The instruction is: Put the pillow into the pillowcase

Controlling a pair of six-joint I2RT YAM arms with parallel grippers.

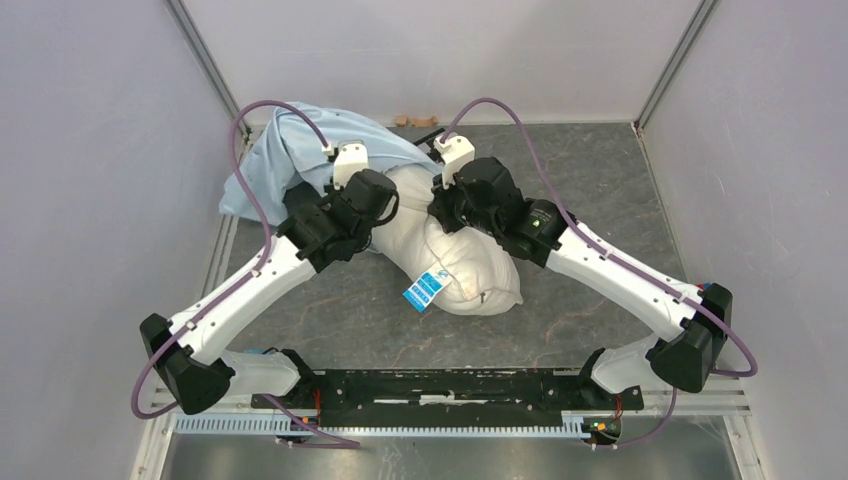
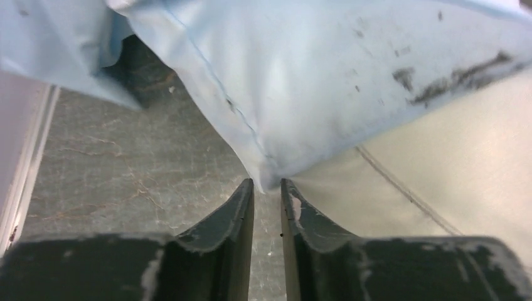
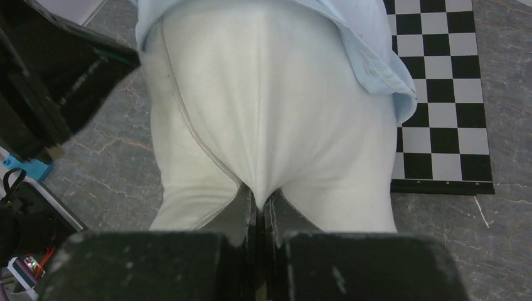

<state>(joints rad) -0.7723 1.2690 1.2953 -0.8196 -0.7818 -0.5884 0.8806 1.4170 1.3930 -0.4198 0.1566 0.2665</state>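
The left claw (image 2: 268, 188) is nearly closed, opening at the stitched edge of the pillowcase (image 2: 301, 69) at the centre of the left wrist view. The right claw (image 3: 260, 204) is clamped on a fold of the pillow (image 3: 270, 106), low in the centre of its view. Seen from above, the pillow lies mid-frame on the grey counter (image 1: 600, 160). Its upper-left end is under the pillowcase, which bunches toward the upper left. A checkerboard panel (image 3: 439, 94) at the right of the right wrist view is partly hidden by both.

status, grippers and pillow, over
left gripper opening at pillowcase edge. right gripper shut on pillow. pillow partly in pillowcase, tagged end out. nothing seen blocking.
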